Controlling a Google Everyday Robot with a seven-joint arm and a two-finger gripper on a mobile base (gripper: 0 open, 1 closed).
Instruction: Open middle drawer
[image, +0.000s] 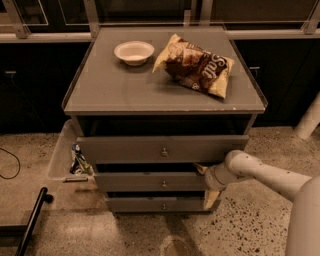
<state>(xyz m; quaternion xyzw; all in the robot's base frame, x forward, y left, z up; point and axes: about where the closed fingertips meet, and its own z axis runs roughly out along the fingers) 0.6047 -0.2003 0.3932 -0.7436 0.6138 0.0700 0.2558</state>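
Observation:
The middle drawer (150, 182) is the wide shallow grey front with a small round knob (164, 184), between a taller drawer (125, 149) above and a narrow drawer (145, 204) below. Its front stands out a little from the cabinet, with a dark gap above it. My gripper (204, 185) reaches in from the right on a cream arm (265, 175) and sits at the right end of the middle drawer front, well right of the knob. It is open, with one finger (201, 169) above the front and the other (211, 199) below it.
On the cabinet top (110, 90) sit a white bowl (134, 52) and a chip bag (195, 65). A clear bin (65, 155) with items hangs at the cabinet's left side. A black bar (31, 220) lies on the speckled floor at lower left.

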